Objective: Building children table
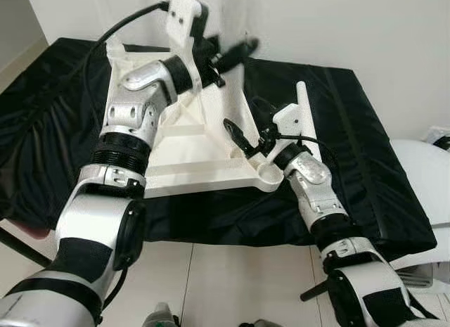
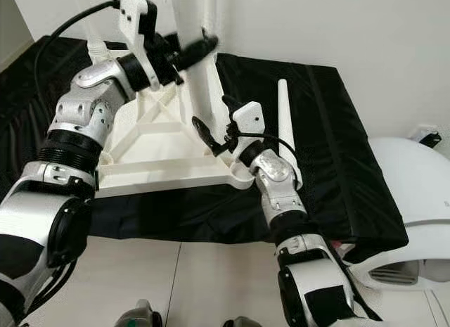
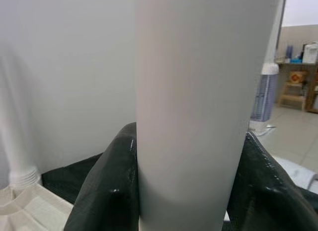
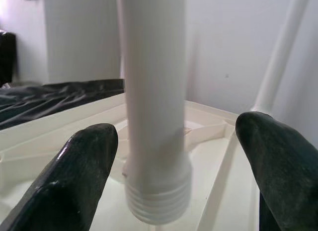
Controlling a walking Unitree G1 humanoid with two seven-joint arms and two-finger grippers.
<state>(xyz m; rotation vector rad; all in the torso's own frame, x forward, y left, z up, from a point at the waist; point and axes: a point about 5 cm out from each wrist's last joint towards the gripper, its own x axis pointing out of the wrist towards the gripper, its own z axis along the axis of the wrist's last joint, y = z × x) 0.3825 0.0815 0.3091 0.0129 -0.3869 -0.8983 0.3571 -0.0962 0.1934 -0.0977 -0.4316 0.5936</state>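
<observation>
A white children's tabletop [image 1: 190, 165] lies upside down on a black-covered surface [image 1: 351, 151]. My left gripper [image 2: 195, 51] is shut on a white table leg [image 2: 200, 95] and holds it upright over the tabletop; in the left wrist view the leg [image 3: 191, 112] sits tight between both fingers [image 3: 107, 191]. The leg's threaded end [image 4: 156, 191] hangs just above the tabletop's underside. My right gripper [image 2: 214, 123] is open low around that leg, its fingers [image 4: 74, 176] apart from it on either side. Another leg [image 1: 306, 116] lies loose on the cloth.
One more leg [image 3: 15, 141] stands in a corner socket of the tabletop. A white wall [image 1: 337, 24] rises right behind the surface. A rounded white appliance [image 1: 422, 172] stands at the right. Pale floor [image 1: 232, 285] runs along the front edge.
</observation>
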